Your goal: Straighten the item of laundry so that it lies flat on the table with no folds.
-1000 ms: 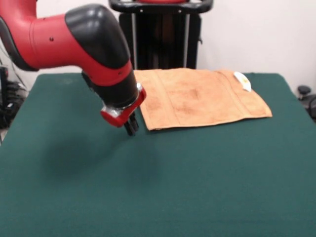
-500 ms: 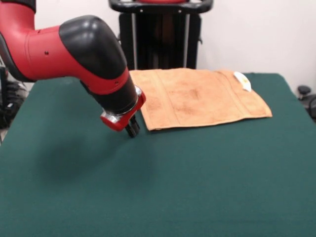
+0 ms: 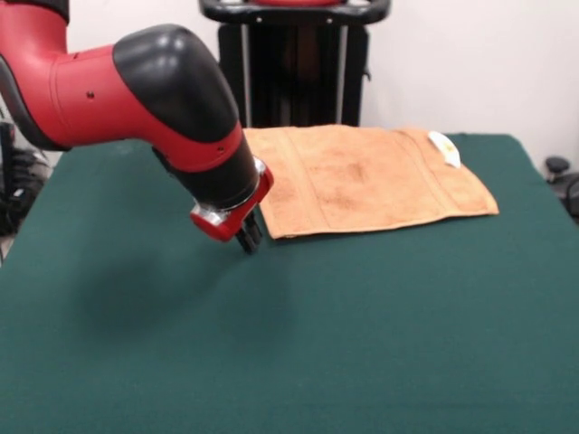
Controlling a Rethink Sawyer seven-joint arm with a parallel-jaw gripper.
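The table is bare green felt across its whole near half and along the picture's left side, so a gripper can pass there with nothing to catch on. The only low obstacle is the towel, lying toward the far right. Its white tag sits by the far right edge. The bulky red and black arm fills the air over the far left, and its gripper hangs just beside the towel's near left corner, apparently just above the felt. A strip of open felt remains right of the towel.
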